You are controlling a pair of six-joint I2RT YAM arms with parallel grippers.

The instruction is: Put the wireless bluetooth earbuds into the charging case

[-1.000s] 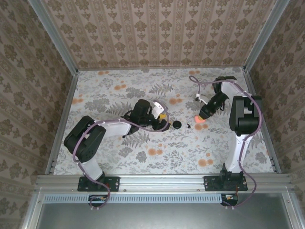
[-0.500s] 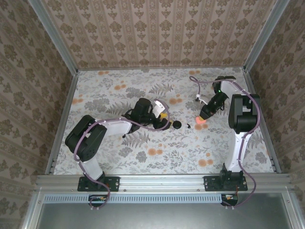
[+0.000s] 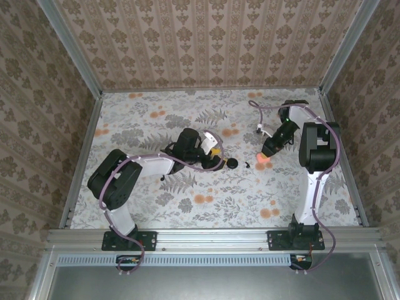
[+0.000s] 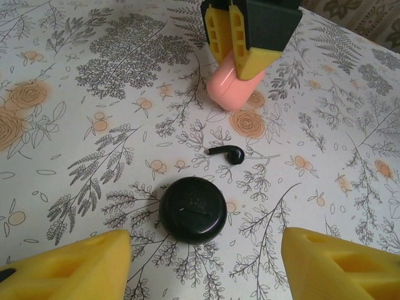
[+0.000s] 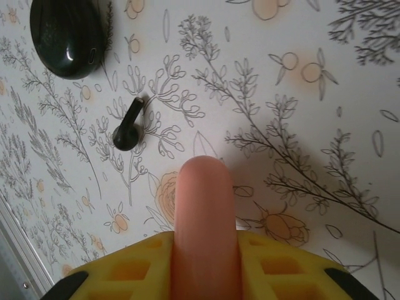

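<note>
— While the right gripper is clamping the salmon-pink, pebble-shaped plastic object between its yellow fingers, how far along are we getting?

— Hardly anywhere, I am judging. One tiny black earbud with a short stem is lying loose on the flowered tabletop, at 6 o'clock of the pink object in my left wrist feed. Opening the case, seating the buds and closing it are all looking undone to me.

— And the left gripper?

— Its jaws are standing wide and carrying nothing, hovering at 6 o'clock of the glossy black round charging case. The earbud is lying at 1 o'clock of that case, apart from it.

— What are you struggling to make out?

— I am clearly seeing one earbud, and whether its twin is already sitting inside the case I cannot tell. The fingers are covering the pink object's upper half, so I cannot tell whether its lower end is touching the table.
</note>
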